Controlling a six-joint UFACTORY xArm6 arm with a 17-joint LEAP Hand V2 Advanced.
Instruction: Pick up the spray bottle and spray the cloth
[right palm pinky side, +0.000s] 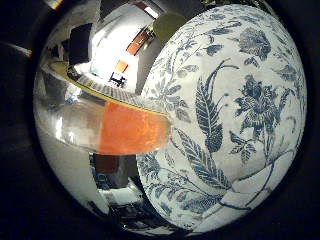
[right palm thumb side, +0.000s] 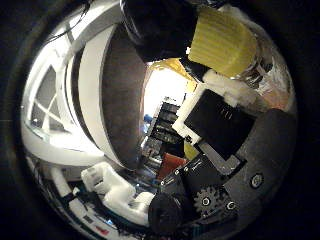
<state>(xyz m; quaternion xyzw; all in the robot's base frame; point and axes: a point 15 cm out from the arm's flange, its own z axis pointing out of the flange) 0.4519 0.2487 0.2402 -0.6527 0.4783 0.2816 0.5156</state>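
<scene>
The spray bottle is close against my palm. Its clear body holds orange liquid (right palm pinky side: 132, 131), and a ribbed yellow collar (right palm thumb side: 220, 42) sits under a black spray head (right palm thumb side: 155, 25). My right hand (right palm thumb side: 220, 125) has its black and white fingers curled round the bottle just below the collar. A white cloth with a blue flower and leaf print (right palm pinky side: 235, 115) lies right beside the bottle and fills much of the little finger side view. I cannot see where the nozzle's tip points.
A dark curved surface with a white rim (right palm thumb side: 125, 100) rises beside the hand. Beyond it are room shelves and clutter (right palm thumb side: 165, 127). Bright room background with orange-brown furniture (right palm pinky side: 136, 42) shows past the bottle.
</scene>
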